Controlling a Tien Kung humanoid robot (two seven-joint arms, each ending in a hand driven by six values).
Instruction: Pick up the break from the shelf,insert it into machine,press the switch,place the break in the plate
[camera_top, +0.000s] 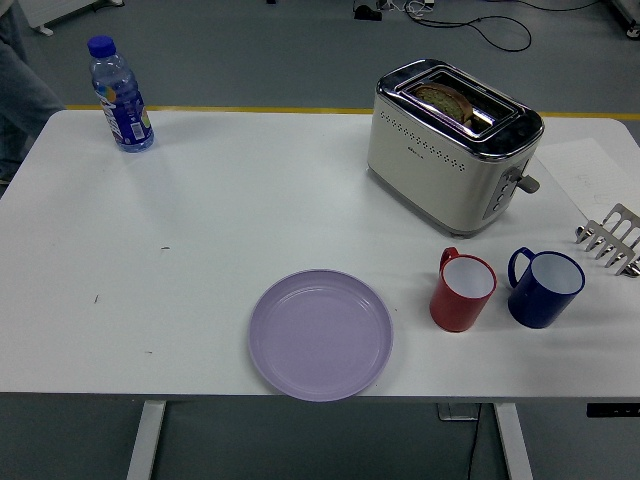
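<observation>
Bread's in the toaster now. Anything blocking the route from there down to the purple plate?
Nothing visible. The bread sits in the toaster slot; bare table lies between it and the plate. Both mugs stand right of that path.

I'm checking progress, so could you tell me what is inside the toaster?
A slice of bread sits in one slot of the toaster; its lower part is hidden by the housing.
</observation>
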